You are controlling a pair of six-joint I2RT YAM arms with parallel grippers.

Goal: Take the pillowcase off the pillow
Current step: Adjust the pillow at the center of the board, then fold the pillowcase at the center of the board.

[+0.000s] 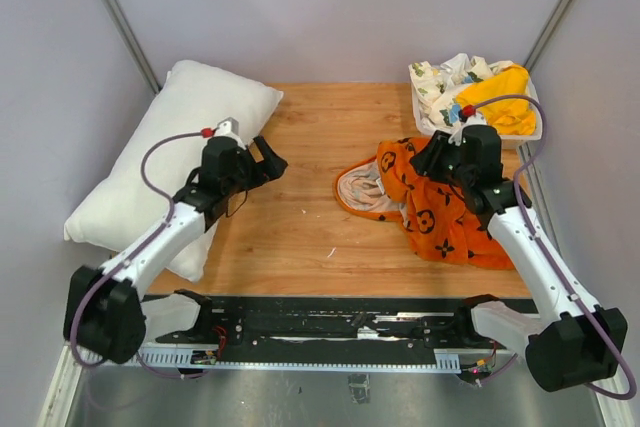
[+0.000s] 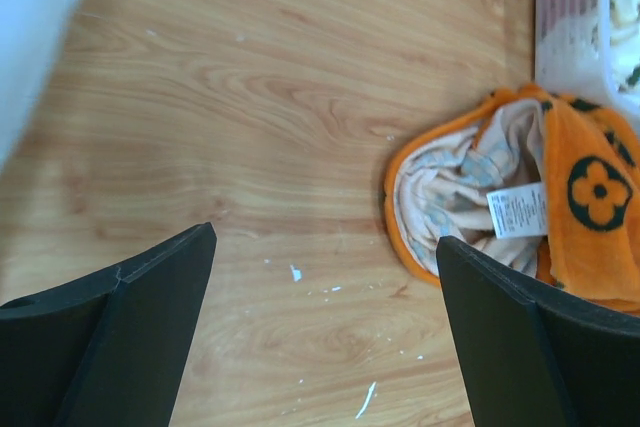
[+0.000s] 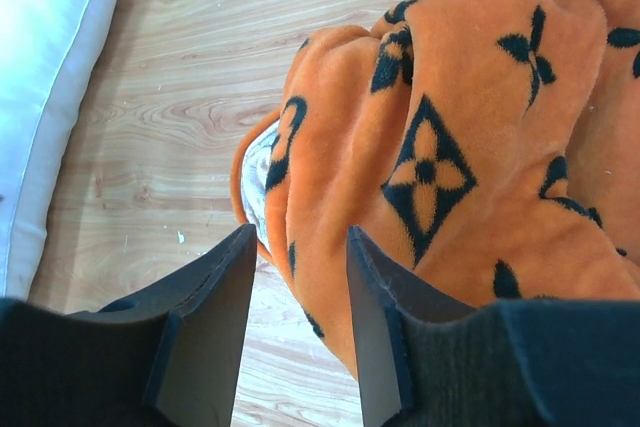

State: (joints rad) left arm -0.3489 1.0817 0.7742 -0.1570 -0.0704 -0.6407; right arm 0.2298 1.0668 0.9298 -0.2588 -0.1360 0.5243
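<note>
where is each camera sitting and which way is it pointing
Top external: fixed above and behind the arms, looking down on the table; both arms, the left gripper and the right gripper show.
Left wrist: on the left arm, facing down at bare wood and the pillowcase mouth; its fingers show.
Right wrist: on the right arm, close over the pillowcase; its fingers show.
Shared: both wrist views catch the pillowcase and an edge of the pillow.

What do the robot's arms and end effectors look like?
The left arm and right arm have white links and black joints. Each carries a purple cable with a red connector. The left end effector and right end effector have flat black tapered fingers.
</note>
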